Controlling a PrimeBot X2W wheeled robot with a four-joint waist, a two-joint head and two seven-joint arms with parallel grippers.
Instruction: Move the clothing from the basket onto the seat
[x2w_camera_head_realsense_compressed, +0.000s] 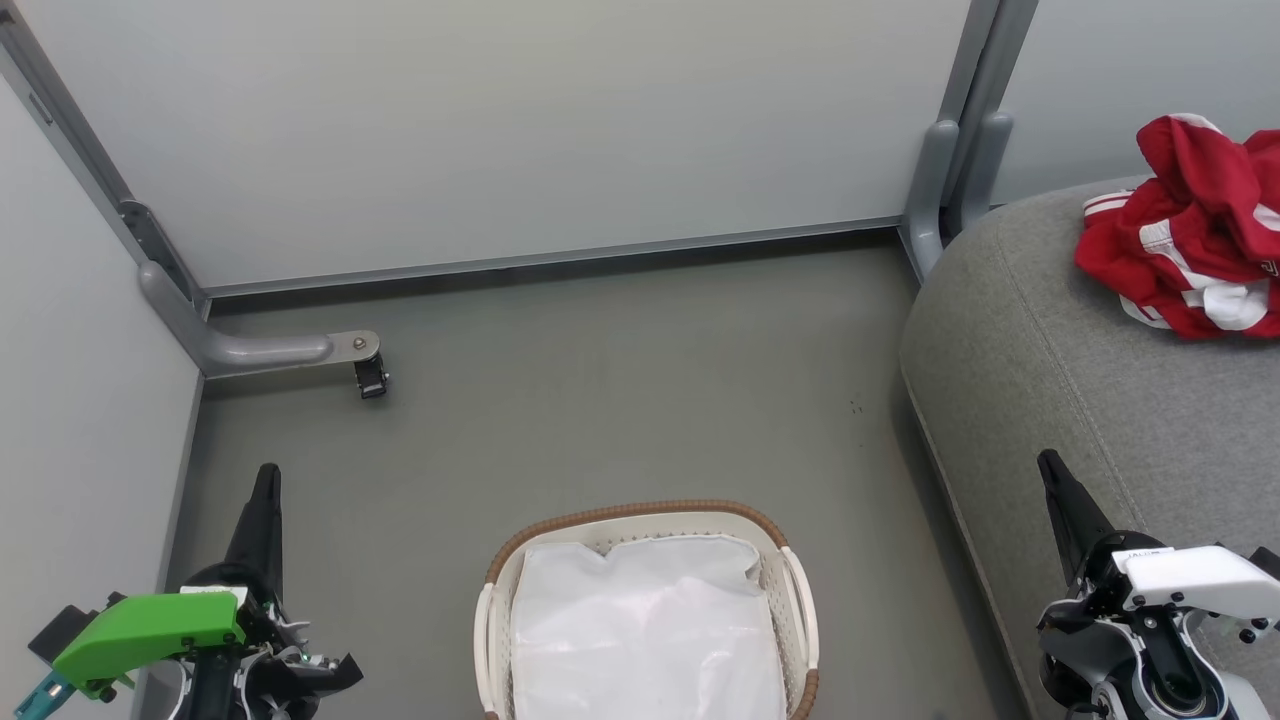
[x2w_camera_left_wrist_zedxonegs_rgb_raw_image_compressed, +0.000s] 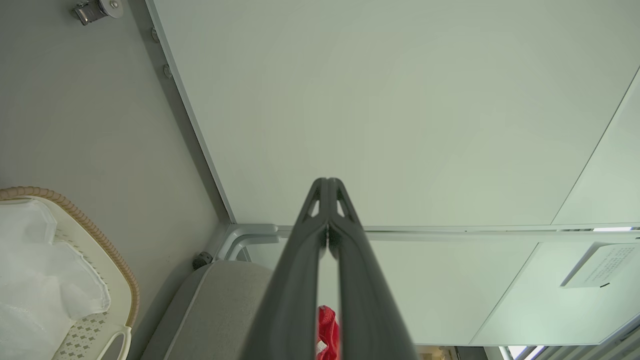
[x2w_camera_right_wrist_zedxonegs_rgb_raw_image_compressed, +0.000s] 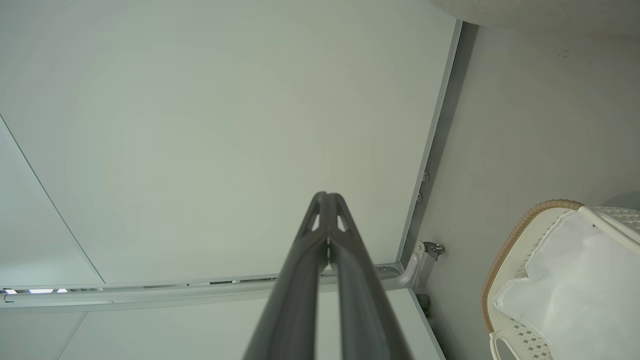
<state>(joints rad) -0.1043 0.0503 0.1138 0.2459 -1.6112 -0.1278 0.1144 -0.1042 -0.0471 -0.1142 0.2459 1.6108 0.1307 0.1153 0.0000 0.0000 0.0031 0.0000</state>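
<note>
Resting low, the left pincer and the right pincer are found clenched on nothing, one at each side of the basket; they are judged to be held clear for an open approach. A white plastic liner is lodged in the basket, between the pincers. A red garment is laid on the seat, ahead of the right pincer.

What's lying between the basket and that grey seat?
Nothing: in the head view a bare strip of grey floor runs between the basket and the seat.
</note>
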